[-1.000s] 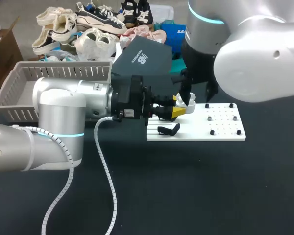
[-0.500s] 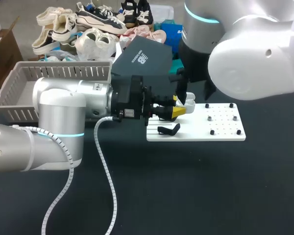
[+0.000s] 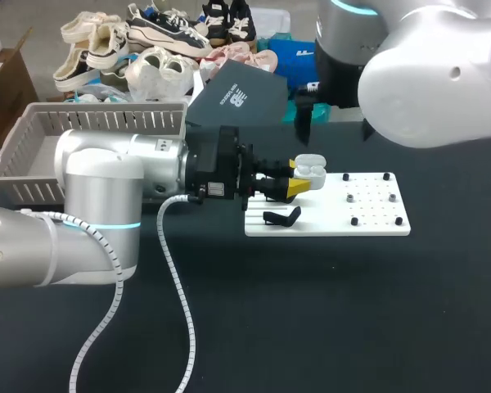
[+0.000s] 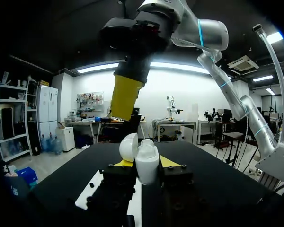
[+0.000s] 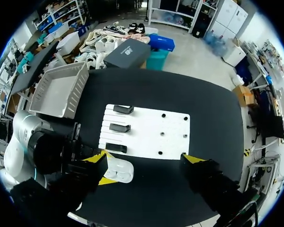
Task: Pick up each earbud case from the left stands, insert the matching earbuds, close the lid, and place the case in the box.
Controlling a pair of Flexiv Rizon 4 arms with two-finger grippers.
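Head view: right claw rising clear of case, gaping wide, empty; left claw gripping case; earbuds apparently sitting inside; lid needing closing.

1. The surface is a black tabletop.
2. A flat white board lies on it, right of the middle.
3. Three black stands sit in a row on the board's left part; small black pegs dot its right part.
4. A grey mesh basket sits at the far left corner.
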